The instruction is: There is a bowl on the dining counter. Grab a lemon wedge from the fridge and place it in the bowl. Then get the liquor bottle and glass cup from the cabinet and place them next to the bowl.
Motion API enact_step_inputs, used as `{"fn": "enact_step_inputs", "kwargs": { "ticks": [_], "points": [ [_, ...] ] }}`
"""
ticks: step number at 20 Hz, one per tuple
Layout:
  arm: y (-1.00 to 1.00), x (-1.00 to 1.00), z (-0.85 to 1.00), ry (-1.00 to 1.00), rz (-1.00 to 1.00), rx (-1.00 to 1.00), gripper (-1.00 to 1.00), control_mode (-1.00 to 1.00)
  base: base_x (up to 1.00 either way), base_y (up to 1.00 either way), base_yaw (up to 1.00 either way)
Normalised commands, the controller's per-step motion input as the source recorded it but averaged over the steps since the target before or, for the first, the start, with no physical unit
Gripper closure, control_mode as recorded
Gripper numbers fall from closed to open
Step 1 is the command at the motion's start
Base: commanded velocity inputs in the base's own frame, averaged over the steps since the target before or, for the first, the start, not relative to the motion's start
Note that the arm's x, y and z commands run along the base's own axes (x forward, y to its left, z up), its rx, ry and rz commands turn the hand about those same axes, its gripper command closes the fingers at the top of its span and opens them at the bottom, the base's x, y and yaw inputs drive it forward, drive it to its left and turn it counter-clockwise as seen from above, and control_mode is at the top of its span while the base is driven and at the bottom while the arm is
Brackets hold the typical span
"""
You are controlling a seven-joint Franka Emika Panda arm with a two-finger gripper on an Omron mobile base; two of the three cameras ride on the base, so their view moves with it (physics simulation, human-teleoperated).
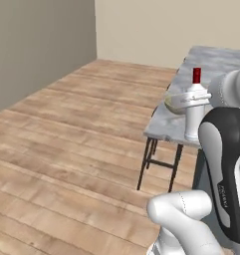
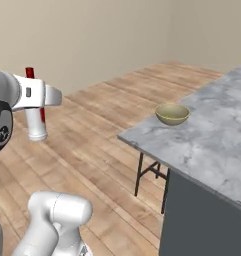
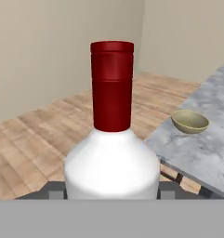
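Note:
My gripper (image 3: 112, 190) is shut on the liquor bottle (image 3: 112, 160), a whitish bottle with a red cap (image 3: 112, 83), held upright in the air. In the left base view the liquor bottle (image 1: 193, 117) hangs in my gripper (image 1: 194, 98) by the near end of the dining counter (image 1: 166, 124). The olive bowl (image 2: 172, 114) sits near that end of the grey marbled dining counter (image 2: 212, 140), to the right of the bottle (image 2: 36, 125) and apart from it. In the hand view the bowl (image 3: 190, 122) lies ahead on the right. The lemon wedge, fridge, glass cup and cabinet are out of view.
Dark metal stool legs (image 2: 149, 172) stand under the counter's near corner. The counter's dark panelled base (image 2: 202, 220) drops to the floor on the right. Open wooden floor (image 1: 66, 139) stretches left toward beige walls.

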Motion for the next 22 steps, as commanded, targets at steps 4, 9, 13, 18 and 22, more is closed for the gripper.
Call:
{"fn": "enact_step_inputs", "kwargs": {
  "ticks": [4,9,13,18,22],
  "points": [
    [0.0,0.0,0.0,0.0,0.0,0.0,1.0,1.0,0.56,0.43,-0.55],
    [0.0,0.0,0.0,0.0,0.0,0.0,1.0,1.0,0.63,0.34,-0.56],
    [0.0,0.0,0.0,0.0,0.0,0.0,1.0,1.0,0.66,0.39,-0.57],
    [0.0,0.0,0.0,0.0,0.0,0.0,1.0,1.0,0.66,0.41,-0.52],
    [0.0,0.0,0.0,0.0,0.0,0.0,1.0,1.0,0.68,0.35,-0.42]
  ]
}}
